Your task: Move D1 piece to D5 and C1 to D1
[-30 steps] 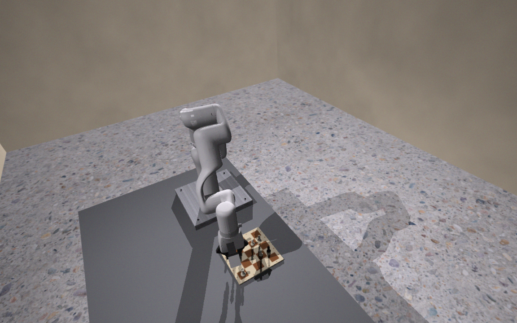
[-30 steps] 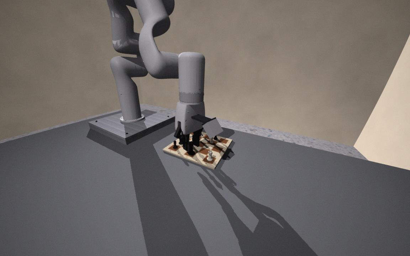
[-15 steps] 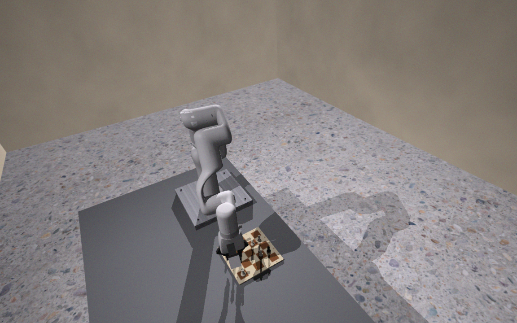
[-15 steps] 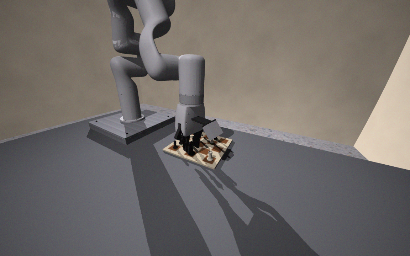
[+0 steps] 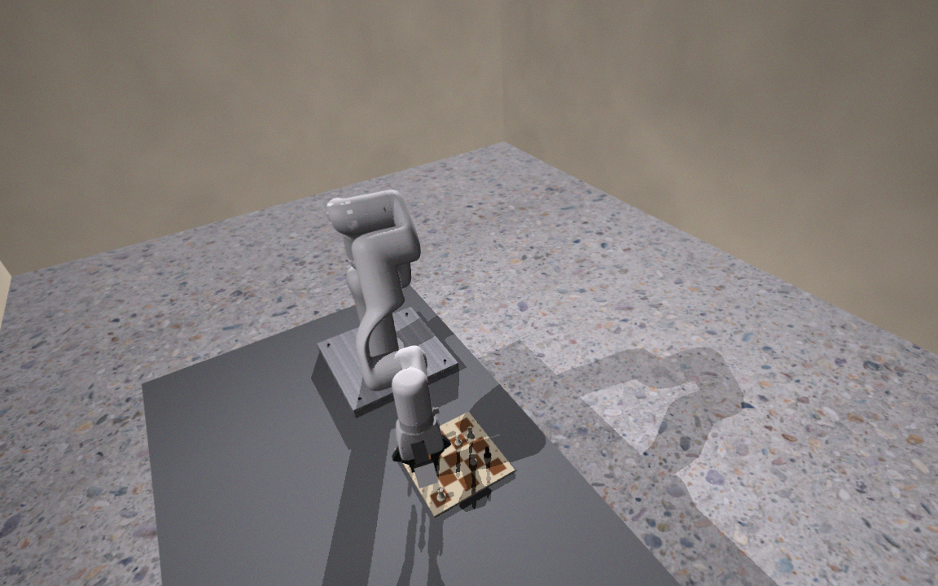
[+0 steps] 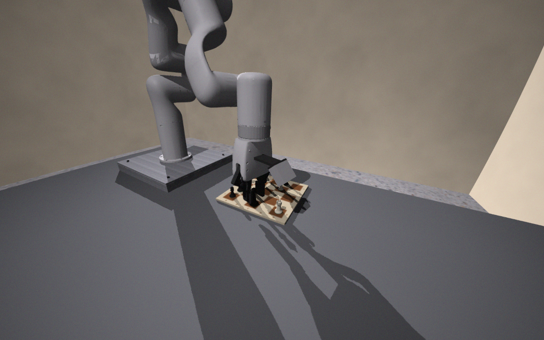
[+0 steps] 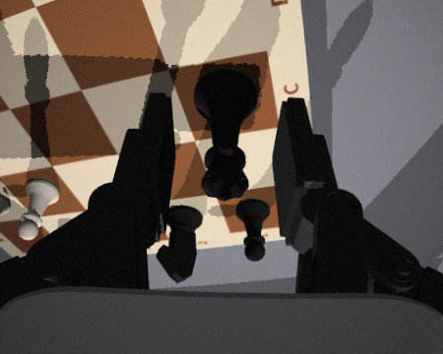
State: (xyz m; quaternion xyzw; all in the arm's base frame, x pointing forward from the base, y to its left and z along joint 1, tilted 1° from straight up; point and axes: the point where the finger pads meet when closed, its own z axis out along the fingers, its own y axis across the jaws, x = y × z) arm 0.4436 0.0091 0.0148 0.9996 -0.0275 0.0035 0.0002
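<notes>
A small chessboard lies on the dark table in front of the arm's base, and it also shows in the exterior view. In the wrist view a tall black piece stands upright on the dark edge square beside the letter C. My gripper is low over the board and open. One finger is on each side of this piece, with a gap on both sides.
A black knight-like piece and a black pawn stand close below the fingers near the board's edge. White pawns stand to the left. A white piece stands near the board's front corner.
</notes>
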